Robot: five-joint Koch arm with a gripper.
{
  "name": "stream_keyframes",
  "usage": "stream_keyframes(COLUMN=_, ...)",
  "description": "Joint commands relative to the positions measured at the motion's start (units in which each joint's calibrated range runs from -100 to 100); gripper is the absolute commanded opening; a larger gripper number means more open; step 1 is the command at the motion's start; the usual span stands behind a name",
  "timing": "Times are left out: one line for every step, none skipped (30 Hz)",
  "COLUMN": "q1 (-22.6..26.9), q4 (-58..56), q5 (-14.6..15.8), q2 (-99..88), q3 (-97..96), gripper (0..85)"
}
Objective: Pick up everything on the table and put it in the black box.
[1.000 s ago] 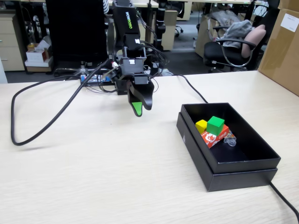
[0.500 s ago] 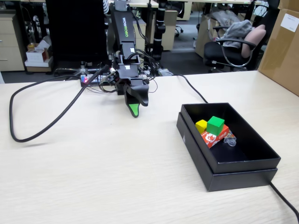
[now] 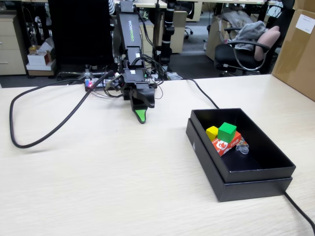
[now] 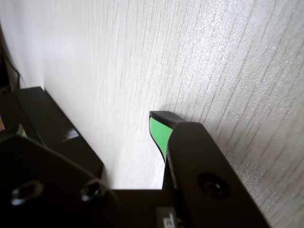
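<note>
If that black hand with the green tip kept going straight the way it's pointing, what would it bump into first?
Most likely the bare table. The hand points down with its tip just above the wood, nothing beneath it. The black box sits off to the right in the fixed view.

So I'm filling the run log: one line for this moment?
arm: parked low over table | gripper: empty | yellow cube, green cube, red carton: inside black box

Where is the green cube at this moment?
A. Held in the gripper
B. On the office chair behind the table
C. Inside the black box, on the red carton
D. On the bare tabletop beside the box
C: in the fixed view the green cube sits on the red carton inside the black box, next to the yellow cube.
</note>
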Motion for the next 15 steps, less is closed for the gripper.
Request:
stream_keyframes(q1=0.34, q4=-0.68, q5=-0.10, q2=0.26, q3=-0.50, gripper=50.1)
stream_keyframes(q1=0.54, q4=-0.68, q5=-0.10, q2=0.37, q3=-0.68, gripper=50.0)
stream_keyframes(q1=0.83, q4=-0.68, q5=-0.10, q2=0.37, q3=-0.86, gripper=50.0)
stream_keyframes(q1=1.07, q4=-0.68, q5=-0.05, q2=0.37, q3=-1.04, gripper=50.0)
stream_keyframes(q1=1.22, q4=-0.68, q5=0.00, q2=0.37, q3=-1.41, gripper=50.0)
stream_keyframes(q1=1.32, q4=-0.60, q5=0.10, q2=0.37, q3=-1.59, gripper=49.6)
stream_keyframes(q1=1.12, q4=-0.60, q5=0.15, q2=0.37, q3=-1.59, gripper=49.5)
stream_keyframes(q1=0.98, q4=-0.60, q5=0.15, q2=0.37, q3=-1.59, gripper=49.3)
stream_keyframes(q1=0.88, q4=-0.51, q5=0.29, q2=0.26, q3=-1.59, gripper=49.3)
stream_keyframes(q1=0.73, q4=-0.51, q5=0.59, q2=0.26, q3=-1.59, gripper=49.3)
stream_keyframes(q1=0.59, q4=-0.51, q5=1.03, q2=0.26, q3=-1.68, gripper=49.3)
stream_keyframes(q1=0.39, q4=-0.51, q5=1.71, q2=0.03, q3=-1.77, gripper=49.5)
stream_keyframes(q1=0.20, q4=-0.51, q5=2.30, q2=0.03, q3=-1.77, gripper=50.0)
stream_keyframes(q1=0.05, q4=-0.51, q5=2.98, q2=0.03, q3=-1.77, gripper=50.0)
stream_keyframes(q1=0.05, q4=-0.51, q5=3.22, q2=-0.09, q3=-1.77, gripper=50.0)
